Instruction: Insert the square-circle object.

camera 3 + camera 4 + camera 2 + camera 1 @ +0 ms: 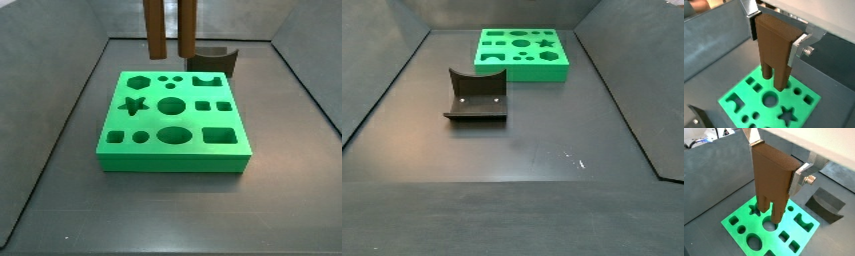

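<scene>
My gripper (775, 162) is shut on a tall brown piece (771, 188) with two prongs at its low end, one round and one square. Both wrist views show the silver fingers (797, 47) clamping its flat top part (774, 55). The piece hangs upright above the green block (741, 220), which has several shaped holes. In a side view the two prongs (156, 30) hang over the block's far edge (174, 155), apart from it. A large round hole (171, 105) has a square hole (205, 105) beside it. The gripper body is out of both side views.
The dark L-shaped fixture (476, 97) stands on the grey floor a short way from the block (523, 65); it also shows in a side view (214, 60) and in a wrist view (825, 203). Grey walls ring the floor.
</scene>
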